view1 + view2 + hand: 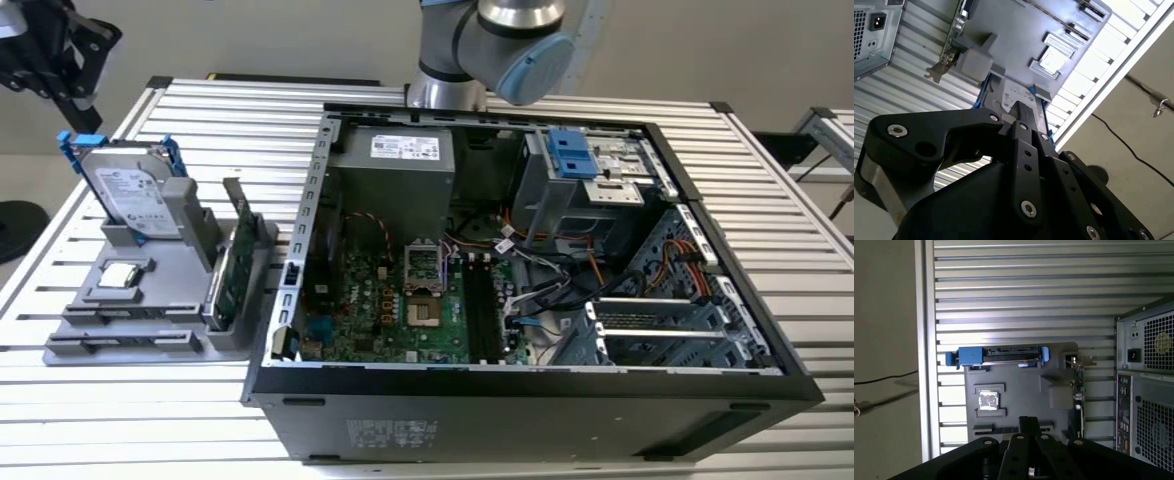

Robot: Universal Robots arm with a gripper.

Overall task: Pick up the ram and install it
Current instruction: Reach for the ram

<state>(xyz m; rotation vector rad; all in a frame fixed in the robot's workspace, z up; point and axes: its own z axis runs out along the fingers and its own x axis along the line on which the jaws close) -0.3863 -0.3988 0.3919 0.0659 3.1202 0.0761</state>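
The end effector [1029, 421] is seen in both wrist views with its fingertips pressed together and nothing held between them. It is held high above a grey holder [174, 287], which is set on the slatted surface [160, 420] at the exterior view's left, beside the open case [534, 390]. The ram [127, 317] appears as a thin dark strip seated on edge in a long slot at the holder's front. It is found at the lower left of the exterior view, just below a square chip [123, 275], and is untouched. A hard drive [134, 195] with blue rails is stood upright at the holder's back. A green card [227, 280] is stood on edge along the side nearest the case. White labels are carried by the drive and by the power supply [394, 185]; their small print cannot be made out.
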